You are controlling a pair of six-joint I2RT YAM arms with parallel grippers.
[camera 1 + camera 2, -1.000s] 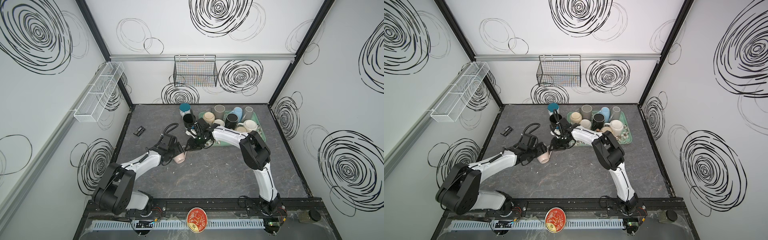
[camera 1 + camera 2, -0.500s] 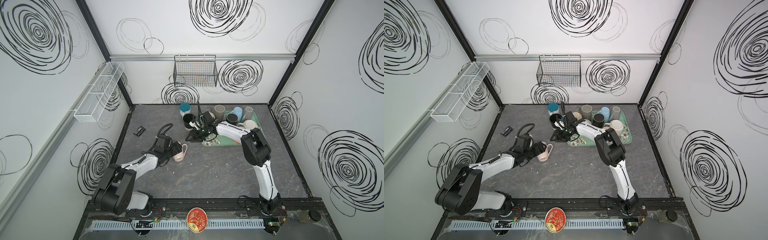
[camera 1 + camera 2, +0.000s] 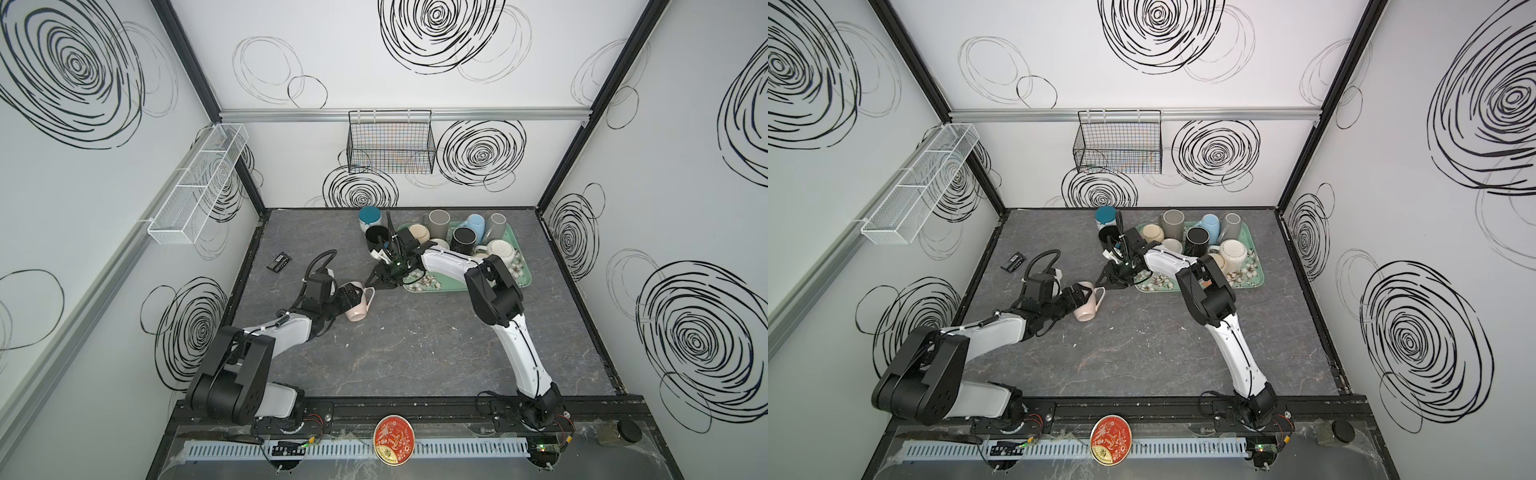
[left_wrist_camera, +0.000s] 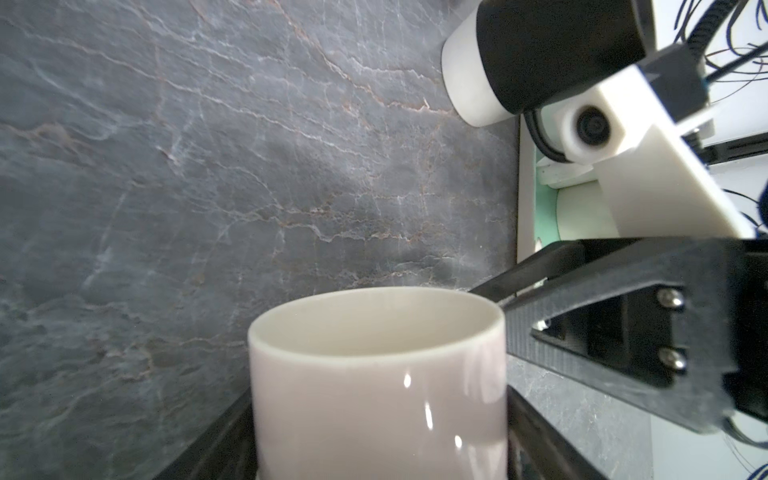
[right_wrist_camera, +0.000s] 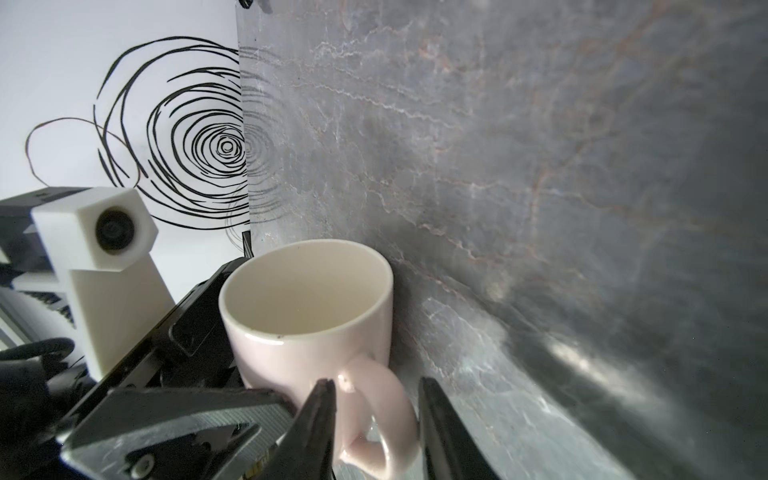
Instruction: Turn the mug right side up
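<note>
Right wrist view shows the right gripper [image 5: 376,388] straddling the pink mug's [image 5: 307,320] handle [image 5: 388,409], pinching or not I cannot tell, while in both top views the left gripper [image 3: 351,296] clamps the tilted mug's body left of the desk's [image 3: 415,345] middle, near the green tray's [image 3: 434,285] front-left corner.

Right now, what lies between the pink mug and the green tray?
The right gripper lies there, extended from over the green tray to the pink mug, fingers astride its handle. Both top views show this.
</note>
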